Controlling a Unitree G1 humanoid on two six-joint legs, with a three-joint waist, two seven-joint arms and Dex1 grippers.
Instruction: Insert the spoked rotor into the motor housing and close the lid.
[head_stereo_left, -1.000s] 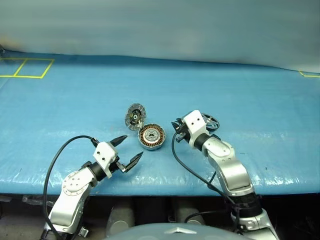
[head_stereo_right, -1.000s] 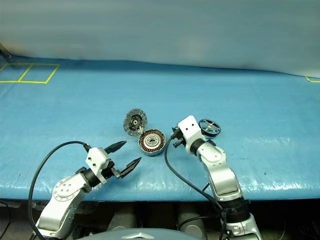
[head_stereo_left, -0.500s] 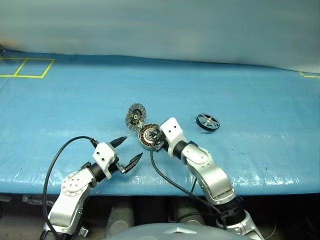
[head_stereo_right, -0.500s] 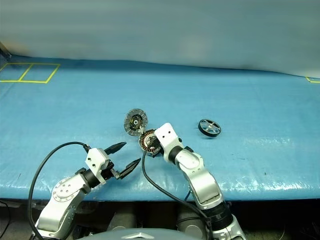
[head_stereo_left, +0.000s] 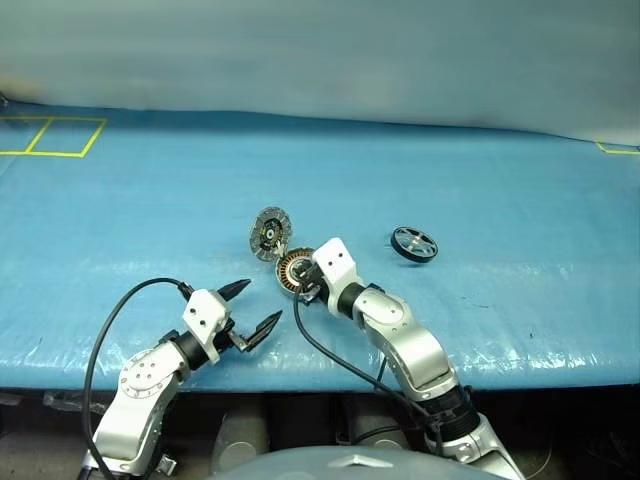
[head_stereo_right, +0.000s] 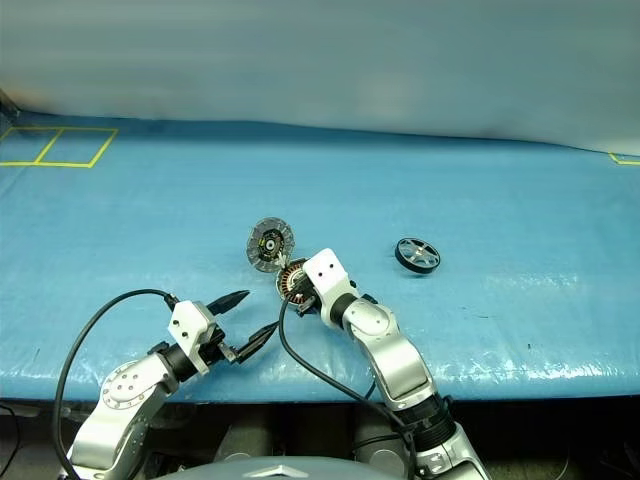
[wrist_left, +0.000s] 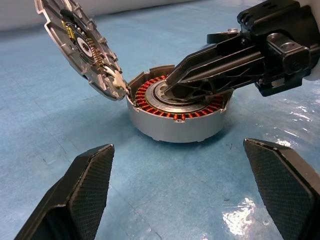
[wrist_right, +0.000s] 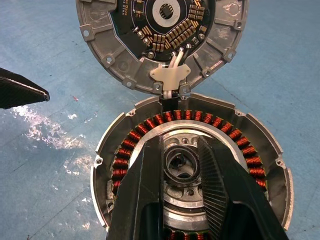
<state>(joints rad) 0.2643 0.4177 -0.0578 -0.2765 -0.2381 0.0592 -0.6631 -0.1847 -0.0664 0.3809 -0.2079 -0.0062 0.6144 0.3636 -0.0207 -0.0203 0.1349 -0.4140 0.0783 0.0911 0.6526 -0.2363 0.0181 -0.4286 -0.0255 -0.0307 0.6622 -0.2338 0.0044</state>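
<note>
Nearest to us, our left gripper (head_stereo_left: 256, 307) hangs just above the blue table cover (head_stereo_left: 520, 190) near its front edge, its two black fingers spread wide with nothing between them; the tips point forward and to the right, toward the motor housing (head_stereo_left: 293, 271), and stay clear of it. The left arm is bent at the elbow and comes up from the lower left, with a black cable looping over it. A little farther in, our right gripper (wrist_right: 181, 165) reaches forward and to the left, tilted down, with its forearm crossing from the lower right. Its fingers (wrist_left: 215, 60) are held close together but not fully shut, a narrow gap left between them, and their tips sit over the central bearing inside the ring of copper windings. They grip nothing that we can see; whether the tips touch the bearing we cannot tell. The motor housing rests flat on the cover, open side up. The lid (head_stereo_left: 269, 233) stands tilted up on the housing's far-left edge, joined there by a small bracket, with its inner circuit face turned toward the housing. Farther back and to the right, well apart from both grippers, the spoked rotor (head_stereo_left: 414, 244) lies alone on the cover.
</note>
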